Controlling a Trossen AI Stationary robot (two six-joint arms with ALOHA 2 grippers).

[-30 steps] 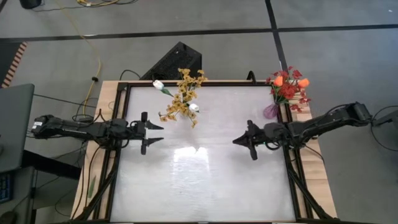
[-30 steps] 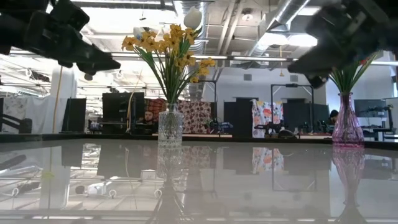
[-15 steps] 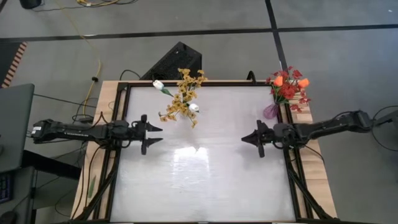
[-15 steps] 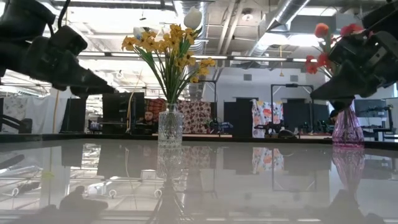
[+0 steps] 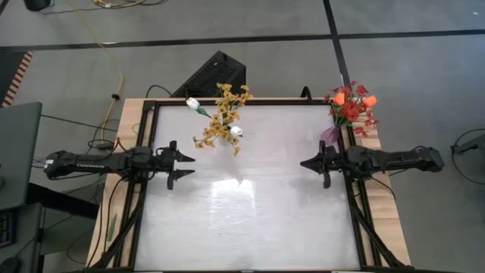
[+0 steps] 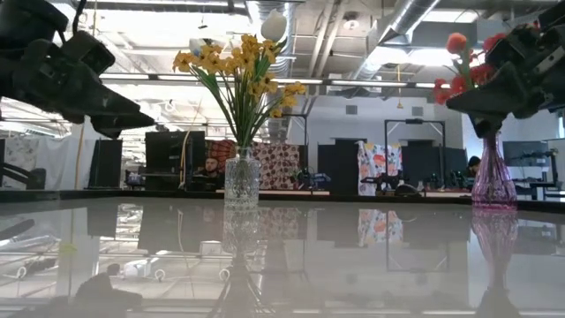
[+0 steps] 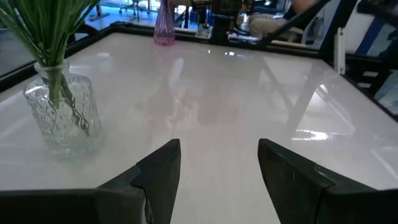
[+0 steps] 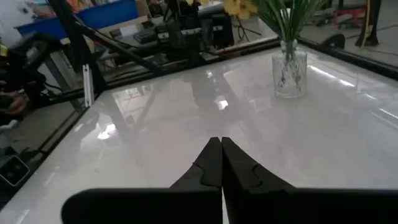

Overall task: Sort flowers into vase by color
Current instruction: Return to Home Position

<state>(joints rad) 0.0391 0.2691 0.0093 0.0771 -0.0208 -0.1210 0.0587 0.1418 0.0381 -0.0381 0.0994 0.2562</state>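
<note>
A clear glass vase (image 6: pixel 241 179) at the table's far left holds yellow sprays (image 5: pixel 224 114) and white tulip buds (image 5: pixel 193 103), stems down in it; it also shows in the left wrist view (image 7: pixel 63 115) and the right wrist view (image 8: pixel 289 73). A purple vase (image 6: pixel 493 177) at the far right holds red clusters and orange tulip buds (image 5: pixel 350 104). My left gripper (image 5: pixel 182 164) is open and empty above the table's left side. My right gripper (image 5: pixel 305 163) is shut and empty above the right side, near the purple vase.
The white glossy tabletop (image 5: pixel 250 197) lies bare between the two arms. A black frame (image 5: pixel 144 136) runs along the table's edges. Beyond the far edge there are room fixtures and a person (image 6: pixel 210 168) in the background.
My right gripper has drawn back toward the table's right edge, ending beside the purple vase. My left gripper has drawn back a little toward the left edge. The flowers and vases have kept still.
</note>
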